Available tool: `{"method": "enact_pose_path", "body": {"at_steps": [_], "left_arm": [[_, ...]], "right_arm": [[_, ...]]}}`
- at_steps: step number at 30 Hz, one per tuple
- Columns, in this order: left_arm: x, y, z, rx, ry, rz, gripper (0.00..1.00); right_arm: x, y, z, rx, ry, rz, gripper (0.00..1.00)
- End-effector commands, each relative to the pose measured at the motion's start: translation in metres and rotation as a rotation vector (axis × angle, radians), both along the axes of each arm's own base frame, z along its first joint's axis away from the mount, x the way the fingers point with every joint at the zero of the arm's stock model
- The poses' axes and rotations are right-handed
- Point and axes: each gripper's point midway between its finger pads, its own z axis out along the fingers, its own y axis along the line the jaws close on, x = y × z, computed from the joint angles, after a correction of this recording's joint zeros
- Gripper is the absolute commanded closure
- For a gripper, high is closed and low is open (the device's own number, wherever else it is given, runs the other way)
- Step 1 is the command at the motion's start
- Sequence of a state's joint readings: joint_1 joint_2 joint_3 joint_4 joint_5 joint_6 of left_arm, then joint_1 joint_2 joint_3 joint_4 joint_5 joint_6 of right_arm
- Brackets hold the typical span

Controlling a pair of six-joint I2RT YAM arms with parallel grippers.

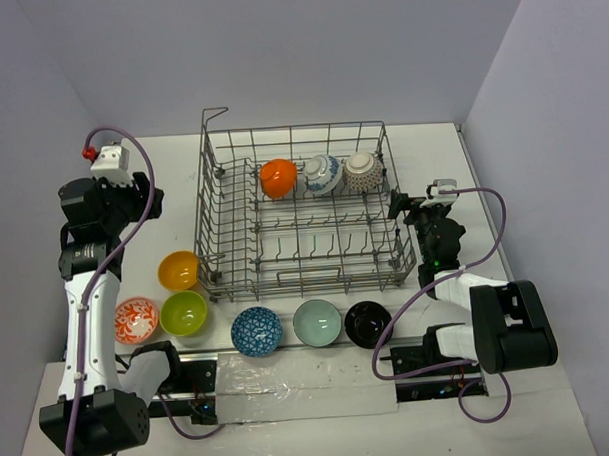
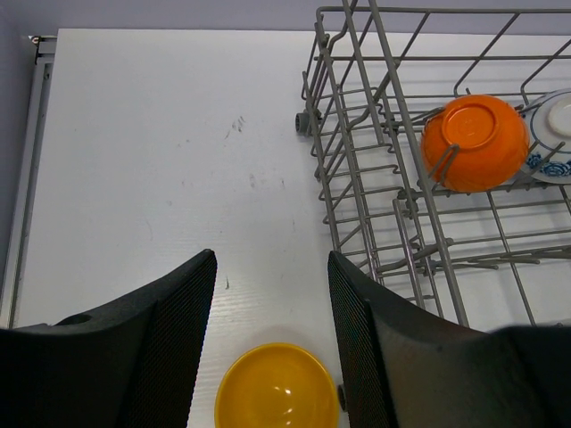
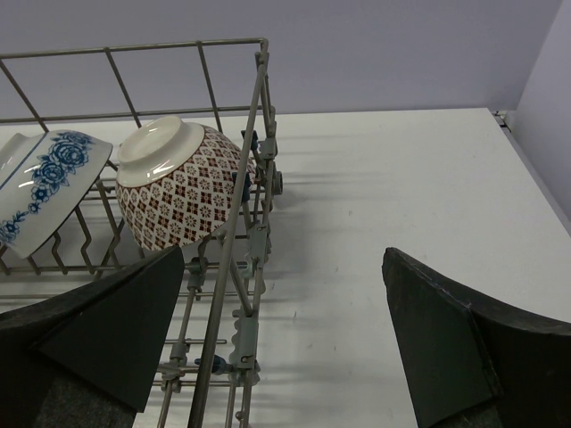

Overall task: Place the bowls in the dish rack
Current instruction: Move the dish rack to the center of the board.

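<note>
Three small round bowls, orange [image 1: 278, 177], blue-flowered [image 1: 322, 173] and red-checked [image 1: 361, 171], stand tilted in the grey wire dish rack [image 1: 212, 221]; six more lie on the white counter [image 1: 432, 153] near it. Left jaws gape empty above the yellow bowl [image 2: 277, 386] — right jaws gape empty beside the rack's right wall.

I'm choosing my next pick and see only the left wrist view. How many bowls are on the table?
Observer: Six bowls: yellow, lime, red-patterned, blue-patterned, teal, black.
Operator: How many are in the rack?
Observer: Three, along the back row: orange, blue-flowered, checked.
Operator: Where is the right gripper?
Observer: Open, at the rack's right wall, near the checked bowl.
</note>
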State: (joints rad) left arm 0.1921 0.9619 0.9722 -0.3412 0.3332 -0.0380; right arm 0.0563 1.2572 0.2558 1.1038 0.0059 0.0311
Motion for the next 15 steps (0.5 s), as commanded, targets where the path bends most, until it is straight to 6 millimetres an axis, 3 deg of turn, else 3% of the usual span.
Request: {"method": "enact_pose_path", "body": {"at_steps": [1,15], "left_arm": [[0.0063,0.0033,0.0129,0.023,-0.048,0.011,0.41],[0.0093,0.0064,0.0058,0.014,-0.045,0.032,0.42]], "right_arm": [[-0.0057,0.0051,-0.0253,-0.023,0.075,0.032,0.00],[-0.0057,0.0056,-0.0247,-0.024,0.074,0.033,0.00]]}}
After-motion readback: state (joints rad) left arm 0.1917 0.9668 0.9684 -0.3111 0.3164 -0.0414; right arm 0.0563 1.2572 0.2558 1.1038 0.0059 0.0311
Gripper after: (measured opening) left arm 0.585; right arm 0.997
